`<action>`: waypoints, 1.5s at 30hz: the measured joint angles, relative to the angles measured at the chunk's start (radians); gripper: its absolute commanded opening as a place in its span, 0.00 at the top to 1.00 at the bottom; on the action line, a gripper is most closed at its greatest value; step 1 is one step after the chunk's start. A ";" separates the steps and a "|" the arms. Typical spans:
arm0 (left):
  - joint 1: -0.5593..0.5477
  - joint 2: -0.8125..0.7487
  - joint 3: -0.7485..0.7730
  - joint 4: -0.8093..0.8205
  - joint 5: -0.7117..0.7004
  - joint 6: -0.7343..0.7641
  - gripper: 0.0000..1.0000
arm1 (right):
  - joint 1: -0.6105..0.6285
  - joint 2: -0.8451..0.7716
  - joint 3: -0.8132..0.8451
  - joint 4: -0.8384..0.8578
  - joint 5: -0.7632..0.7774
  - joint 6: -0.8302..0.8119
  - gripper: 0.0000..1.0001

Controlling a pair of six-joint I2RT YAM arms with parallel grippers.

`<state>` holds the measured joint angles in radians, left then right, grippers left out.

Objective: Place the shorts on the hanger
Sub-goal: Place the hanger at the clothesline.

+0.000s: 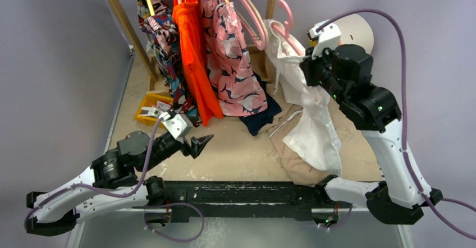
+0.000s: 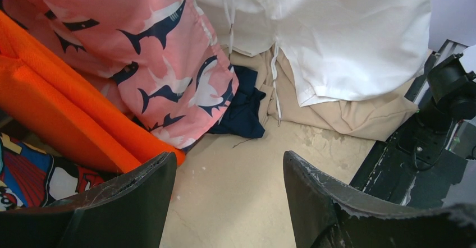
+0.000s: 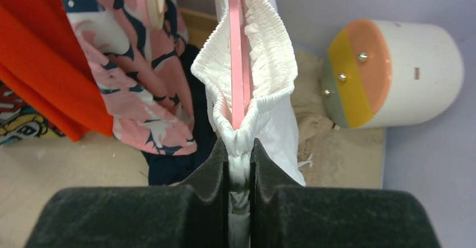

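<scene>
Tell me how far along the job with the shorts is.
Done: the hanger lies inside the gathered waistband of the shorts. In hand: the right gripper is shut on that waistband, holding it up; the left gripper is open, empty. Left: letting go; the hanger's far end I cannot see.

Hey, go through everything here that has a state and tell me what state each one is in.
shorts, held up, waistband spread around the hanger arm
hanger, threaded inside the waistband
right gripper, shut on the waistband's end
left gripper, open, empty
tan garment, lying crumpled
shark-print garment, hanging
</scene>
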<state>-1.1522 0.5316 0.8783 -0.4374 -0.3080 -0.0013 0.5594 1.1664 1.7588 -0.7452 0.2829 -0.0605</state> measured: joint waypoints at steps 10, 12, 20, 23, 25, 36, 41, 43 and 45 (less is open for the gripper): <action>0.000 -0.082 -0.138 0.031 -0.054 -0.074 0.32 | 0.000 0.090 0.089 0.056 -0.092 0.050 1.00; 0.000 -0.099 -0.153 0.033 -0.069 -0.088 0.32 | -0.001 0.097 0.104 0.089 -0.082 0.063 1.00; 0.000 -0.171 -0.195 0.045 -0.138 -0.123 0.32 | 0.000 0.147 0.145 0.206 -0.009 0.087 1.00; 0.000 -0.192 -0.221 0.053 -0.157 -0.141 0.32 | -0.001 0.179 0.145 0.251 0.014 0.088 1.00; 0.000 -0.205 -0.241 0.055 -0.167 -0.154 0.32 | -0.001 0.205 0.145 0.282 0.020 0.089 1.00; 0.000 -0.256 -0.298 0.055 -0.216 -0.200 0.32 | 0.000 0.306 0.145 0.434 0.068 0.096 1.00; 0.000 -0.254 -0.299 0.055 -0.225 -0.201 0.32 | -0.001 0.344 0.156 0.497 0.092 0.095 1.00; 0.000 -0.252 -0.299 0.055 -0.225 -0.201 0.32 | -0.002 0.376 0.184 0.509 0.095 0.093 1.00; 0.000 -0.248 -0.299 0.055 -0.225 -0.202 0.32 | -0.003 0.406 0.207 0.522 0.095 0.090 1.00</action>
<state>-1.1522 0.2836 0.5793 -0.3820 -0.5327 -0.2031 0.5564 1.5719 1.9659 -0.2234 0.3775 0.0296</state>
